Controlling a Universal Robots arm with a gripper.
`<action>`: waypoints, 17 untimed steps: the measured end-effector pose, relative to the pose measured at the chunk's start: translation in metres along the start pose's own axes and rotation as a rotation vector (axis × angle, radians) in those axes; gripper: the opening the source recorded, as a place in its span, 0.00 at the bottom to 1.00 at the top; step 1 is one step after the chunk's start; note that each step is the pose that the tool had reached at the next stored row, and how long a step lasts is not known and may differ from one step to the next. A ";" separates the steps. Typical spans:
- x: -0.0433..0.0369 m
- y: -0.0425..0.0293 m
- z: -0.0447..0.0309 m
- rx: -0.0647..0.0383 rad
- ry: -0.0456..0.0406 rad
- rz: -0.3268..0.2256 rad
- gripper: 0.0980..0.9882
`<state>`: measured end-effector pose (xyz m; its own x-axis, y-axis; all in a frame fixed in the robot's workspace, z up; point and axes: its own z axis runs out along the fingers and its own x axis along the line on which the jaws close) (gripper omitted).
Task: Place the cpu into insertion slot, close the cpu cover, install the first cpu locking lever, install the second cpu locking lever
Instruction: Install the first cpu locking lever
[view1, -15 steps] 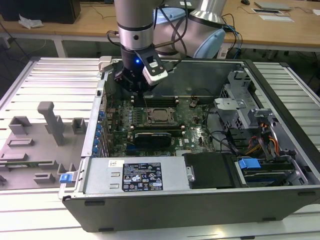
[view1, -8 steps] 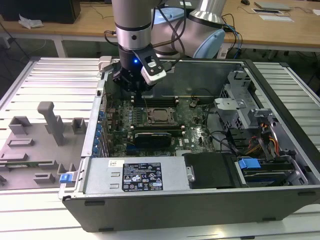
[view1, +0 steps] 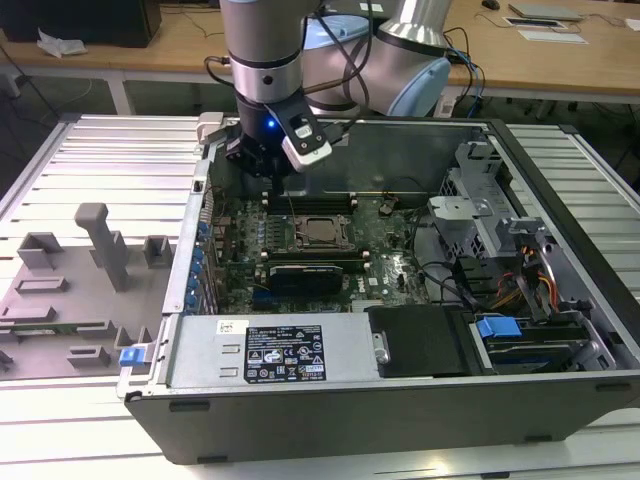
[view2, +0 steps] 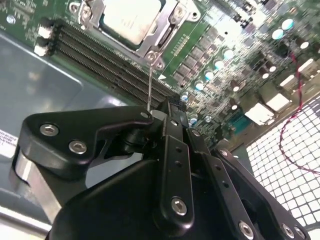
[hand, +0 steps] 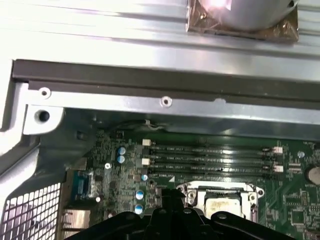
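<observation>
gripper: black two-finger gripper (view2: 162, 106) hung low inside the open computer case (view1: 400, 400), over the green board (hand: 115, 175) by the case's far wall, toward the exterior view's left.
grip state: its fingers (view2: 175, 150) looked drawn together, apparently pinching the thin wire of a locking lever (view2: 149, 82). the wire ran straight from the socket's corner into the tips.
cpu: the cpu (view2: 131, 17) lay flat in the insertion slot (view1: 302, 222) near the middle of the board, pale top up, just beside the memory slots (hand: 210, 159).
cpu cover: the cpu cover (hand: 215, 188) lay down around the chip's top and was judged closed.
step in hand: by the look of it, one locking lever was being worked, with the chip and cover already dealt with. which of the two levers it was could not be told.
doing it well: the pinch should sit near the wire's free end. the motion should follow the lever's arc about its hinge at the socket corner, not a straight push. it should finish with a sideways tuck under the catch.
risk: so thin a wire could slip from the pads or bend. the memory slots lay close to the swing.
</observation>
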<state>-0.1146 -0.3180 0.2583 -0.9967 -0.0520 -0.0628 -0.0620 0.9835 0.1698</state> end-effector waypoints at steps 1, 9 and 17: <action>0.0001 0.0000 0.0000 -0.015 -0.0019 -0.002 0.01; -0.0110 -0.0011 0.0005 -0.037 -0.0030 -0.004 0.01; -0.0469 -0.0067 0.0020 -0.037 0.0028 -0.007 0.01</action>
<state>-0.0673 -0.3218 0.2582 -0.9963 -0.0599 -0.0614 -0.0714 0.9759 0.2060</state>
